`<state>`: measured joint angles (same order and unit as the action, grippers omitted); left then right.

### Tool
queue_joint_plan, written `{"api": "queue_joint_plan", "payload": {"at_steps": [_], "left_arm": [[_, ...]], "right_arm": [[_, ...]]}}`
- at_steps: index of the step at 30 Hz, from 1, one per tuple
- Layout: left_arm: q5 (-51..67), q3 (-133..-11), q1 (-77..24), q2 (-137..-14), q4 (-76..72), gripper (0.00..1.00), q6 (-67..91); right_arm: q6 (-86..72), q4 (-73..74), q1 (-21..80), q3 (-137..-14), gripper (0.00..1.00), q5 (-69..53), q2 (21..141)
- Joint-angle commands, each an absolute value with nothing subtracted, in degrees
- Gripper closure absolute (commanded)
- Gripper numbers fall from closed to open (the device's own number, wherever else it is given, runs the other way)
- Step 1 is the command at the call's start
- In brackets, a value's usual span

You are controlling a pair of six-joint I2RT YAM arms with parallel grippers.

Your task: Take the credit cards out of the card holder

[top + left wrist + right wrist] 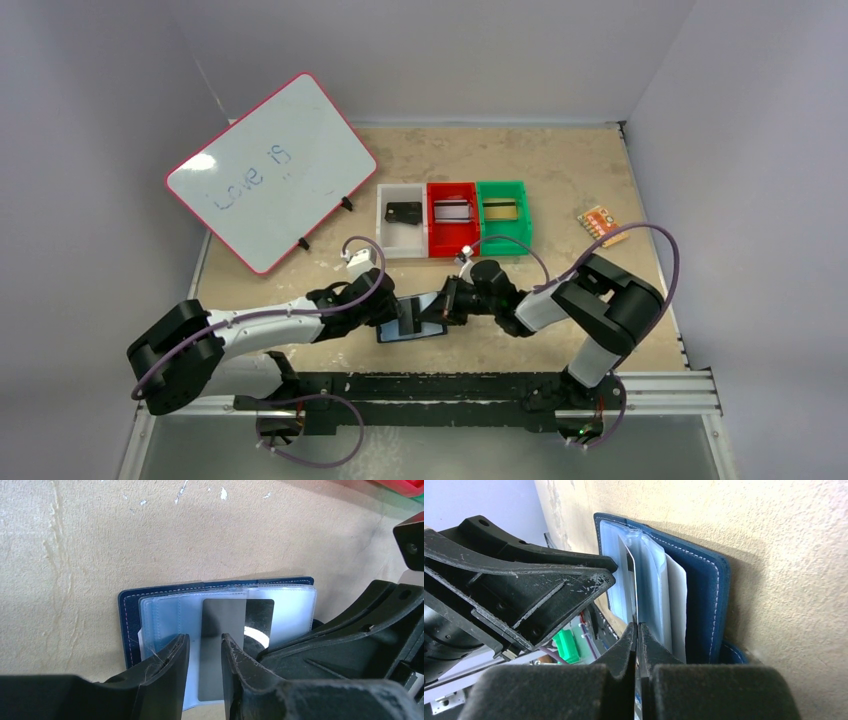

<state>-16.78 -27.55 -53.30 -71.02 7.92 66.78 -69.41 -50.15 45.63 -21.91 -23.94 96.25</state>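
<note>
The navy-blue card holder (412, 320) lies open on the table between both arms, with its pale blue plastic sleeves showing. It also shows in the left wrist view (131, 611) and the right wrist view (706, 585). My left gripper (397, 312) (205, 642) is open, its jaws a narrow gap apart, with the tips at the sleeves on the holder's left part. A grey shiny card (222, 625) sticks partly out of a sleeve. My right gripper (450, 298) (637, 629) is shut on that card's edge (630, 572). It faces the left gripper, very close.
White (389, 247), red (434, 247) and green (524, 216) bins stand in a row behind, each with a card inside. A tilted whiteboard (270, 170) stands at the back left. An orange patterned piece (602, 225) lies at the right.
</note>
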Motion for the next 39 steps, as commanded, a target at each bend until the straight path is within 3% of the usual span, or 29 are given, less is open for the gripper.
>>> {"api": "queue_joint_plan", "payload": {"at_steps": [1, 8, 16, 21, 27, 30, 35, 39], "left_arm": [[-19.6, -27.4, -53.2, -71.1, 13.4, 0.70, 64.7], [-18.7, -27.5, -53.2, -69.9, 13.6, 0.70, 64.1], [-16.3, -28.3, -53.2, -70.1, 12.5, 0.72, 61.6], [-15.7, -26.8, -53.4, -72.1, 12.4, 0.83, 62.6], [-16.0, -25.2, -53.4, -71.6, 12.6, 0.88, 62.3], [-16.3, -25.2, -53.4, -71.8, 13.1, 0.89, 62.1], [-17.0, -25.0, -53.4, -71.1, 13.9, 0.91, 62.3], [-16.8, -25.6, -53.4, -69.7, 14.2, 0.91, 61.7]], "right_arm": [[-68.3, -47.2, 45.0, -21.6, 1.00, -22.1, 93.8], [-65.0, -38.6, 44.4, -22.0, 1.00, -19.0, 88.3], [-64.9, -43.0, 44.4, -26.1, 0.99, -22.3, 93.6], [-64.9, -46.6, 44.4, -27.6, 0.90, -24.1, 95.9], [-64.3, -46.5, 44.3, -28.9, 0.80, -24.2, 97.2], [-64.4, -46.0, 44.1, -29.4, 0.84, -24.0, 97.6], [-64.9, -44.8, 43.7, -27.9, 1.00, -21.6, 95.2], [-66.9, -49.9, 43.0, -22.6, 1.00, -19.4, 90.5]]}}
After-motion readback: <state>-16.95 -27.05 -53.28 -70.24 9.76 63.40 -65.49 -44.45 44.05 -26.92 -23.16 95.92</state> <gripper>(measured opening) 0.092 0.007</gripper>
